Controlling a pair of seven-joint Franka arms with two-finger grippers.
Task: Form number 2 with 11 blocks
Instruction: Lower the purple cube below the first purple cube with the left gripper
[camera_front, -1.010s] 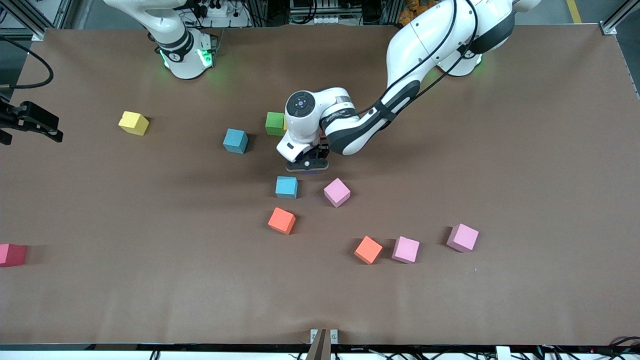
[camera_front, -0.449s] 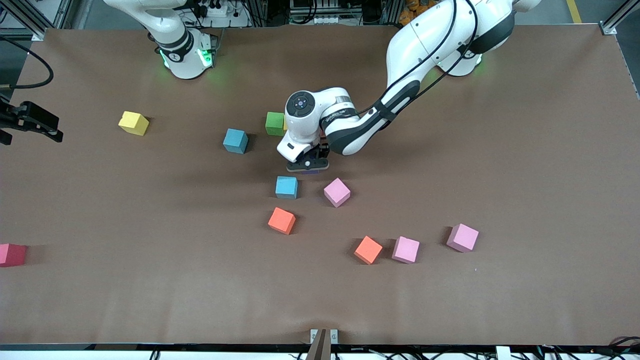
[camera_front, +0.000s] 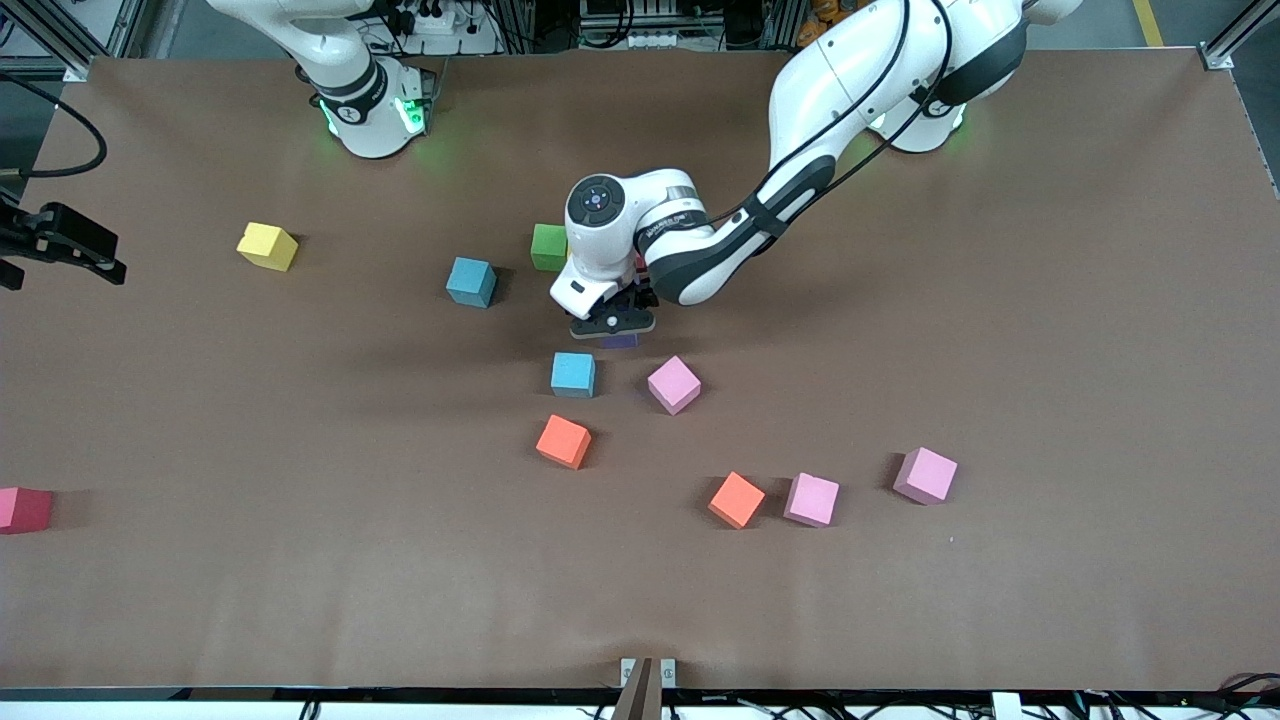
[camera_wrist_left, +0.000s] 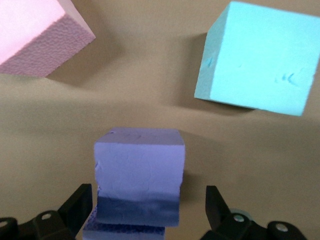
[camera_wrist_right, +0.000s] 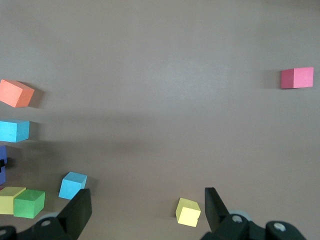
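Blocks are scattered across the brown table (camera_front: 1050, 300), and no digit is formed yet. The left arm is stretched from its base down to the middle of the table, its forearm bent low and its wrist turned downward. The left gripper (camera_front: 612, 325) is held just over a purple block (camera_wrist_left: 139, 175), and its fingers (camera_wrist_left: 77, 207) are seen spread apart on either side of that block without touching it, so the block is released. The purple block rests on the table, with a second purple edge showing beneath it in the left wrist view; whether that is another block cannot be told.

A light blue block (camera_front: 573, 374) and a pink block (camera_front: 674, 384) lie just nearer to the front camera than the purple one. A green block (camera_front: 549, 247) sits beside the left wrist, farther from the camera, with another light blue block (camera_front: 471, 281) toward the right arm's end. Two orange blocks (camera_front: 563, 441) (camera_front: 736, 499) and two more pink blocks (camera_front: 811, 499) (camera_front: 925, 475) lie nearer to the camera. A yellow block (camera_front: 267, 246) and a red block (camera_front: 24, 509) lie well toward the right arm's end.

The right arm waits, and the right gripper (camera_wrist_right: 145, 212) is held open high over that end of the table.
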